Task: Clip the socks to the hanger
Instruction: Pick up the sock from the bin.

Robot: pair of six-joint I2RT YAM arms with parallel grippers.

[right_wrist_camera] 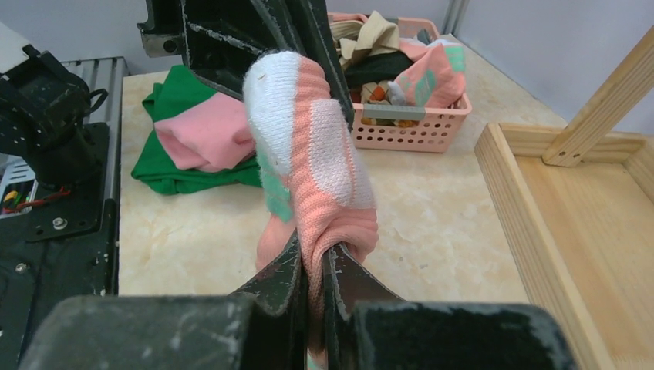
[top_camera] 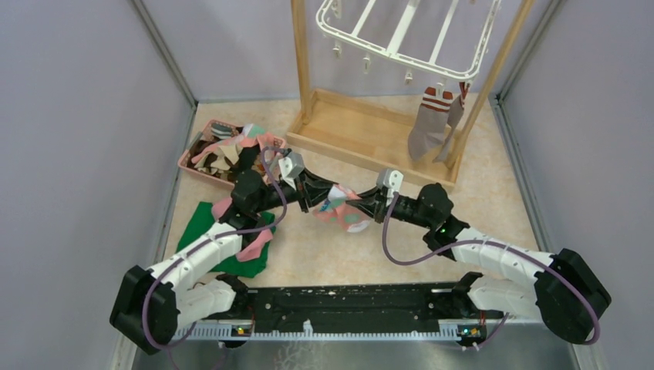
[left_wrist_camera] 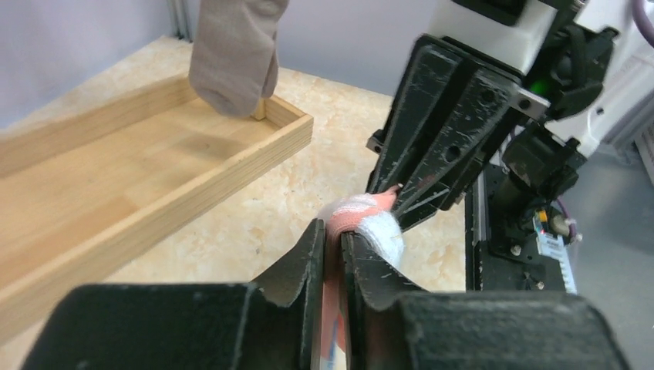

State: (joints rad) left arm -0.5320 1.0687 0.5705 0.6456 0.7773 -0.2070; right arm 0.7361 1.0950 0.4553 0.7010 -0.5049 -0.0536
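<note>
Wooden stand (top_camera: pixel 355 131) at the back holds the white hanger (top_camera: pixel 362 43), with a grey sock (top_camera: pixel 428 127) clipped at its near right corner. Pink basket (top_camera: pixel 187 159) of socks (top_camera: pixel 224 154) sits left. Out front, the left gripper (left_wrist_camera: pixel 333 231) and right gripper (right_wrist_camera: pixel 315 258) are each pinched tight on one pink sock (right_wrist_camera: pixel 316 154), slung between them.

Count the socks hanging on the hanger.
2: a grey sock with a striped cuff clipped at the hanger's near right corner, and a second sock just right of it, partly hidden behind the first. The hanger's far side is cut off.
</note>
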